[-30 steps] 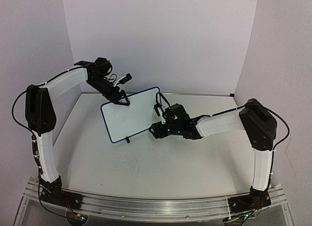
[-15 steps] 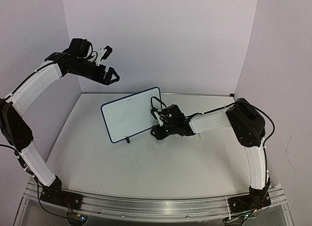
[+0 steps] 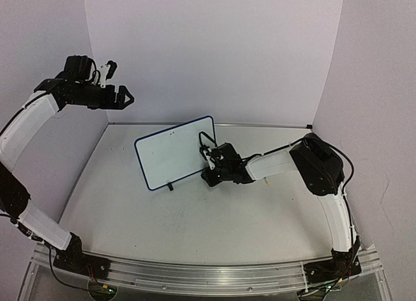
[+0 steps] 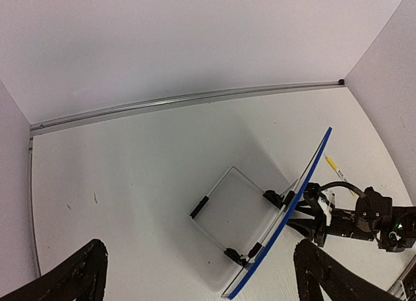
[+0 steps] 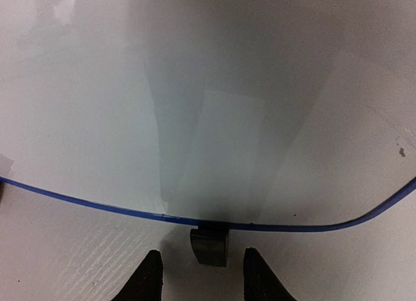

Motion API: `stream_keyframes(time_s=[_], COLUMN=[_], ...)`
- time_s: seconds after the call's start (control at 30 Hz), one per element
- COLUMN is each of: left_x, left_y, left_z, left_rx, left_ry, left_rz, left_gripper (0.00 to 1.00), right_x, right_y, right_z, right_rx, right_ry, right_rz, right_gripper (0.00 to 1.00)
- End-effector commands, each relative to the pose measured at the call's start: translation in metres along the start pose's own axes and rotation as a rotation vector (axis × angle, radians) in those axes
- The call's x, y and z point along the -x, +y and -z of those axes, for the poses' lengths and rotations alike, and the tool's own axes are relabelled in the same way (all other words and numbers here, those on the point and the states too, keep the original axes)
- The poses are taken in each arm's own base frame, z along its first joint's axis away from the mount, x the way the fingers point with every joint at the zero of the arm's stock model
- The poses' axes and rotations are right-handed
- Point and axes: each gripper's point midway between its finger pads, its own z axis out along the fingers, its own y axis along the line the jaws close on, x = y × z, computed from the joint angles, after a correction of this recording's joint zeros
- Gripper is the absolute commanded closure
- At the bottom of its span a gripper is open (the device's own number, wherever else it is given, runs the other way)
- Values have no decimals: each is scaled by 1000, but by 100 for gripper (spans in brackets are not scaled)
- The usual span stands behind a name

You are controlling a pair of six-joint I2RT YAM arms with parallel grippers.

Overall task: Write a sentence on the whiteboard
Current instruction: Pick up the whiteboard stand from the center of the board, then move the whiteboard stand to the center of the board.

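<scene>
Your left gripper hangs wide open, clear above-left of the whiteboard; your right gripper, half-open and empty, faces its foot, seemingly to steady it.

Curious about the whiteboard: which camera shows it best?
The top view: the whiteboard stands whole, face and frame visible. The left wrist sees it nearly edge-on from behind, with its wire stand. The right wrist shows only its lower part and one foot.
</scene>
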Motion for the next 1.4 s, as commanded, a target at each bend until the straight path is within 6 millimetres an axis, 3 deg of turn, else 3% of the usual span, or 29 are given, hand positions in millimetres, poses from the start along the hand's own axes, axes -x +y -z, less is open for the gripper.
stream_keyframes(time_s=[0.0,0.27,0.57,0.7,1.1,1.3,1.37], left_x=[13,10,4,5,-2,-7,-10], left_y=[0,1,5,8,20,24,26], left_z=[18,22,22,25,25,20,18], left_rx=[-3,-8,3,15,46,56,59], left_ry=[-74,-73,-81,-101,-108,-109,-110], left_rz=[11,3,-3,-2,3,12,18], left_gripper=[0,1,1,1,1,1,1], right_x=[9,8,8,-1,-31,-36,-34], right_y=[-4,-6,-9,-8,-8,-7,-6], right_z=[-9,-12,3,12,54,69,75], right_rx=[-28,-46,-58,-77,-165,-165,-157], right_ry=[-43,-64,-95,-82,-31,-27,-29], right_rz=[5,0,28,44,49,10,-1], right_gripper=[62,73,91,99,100,100,93])
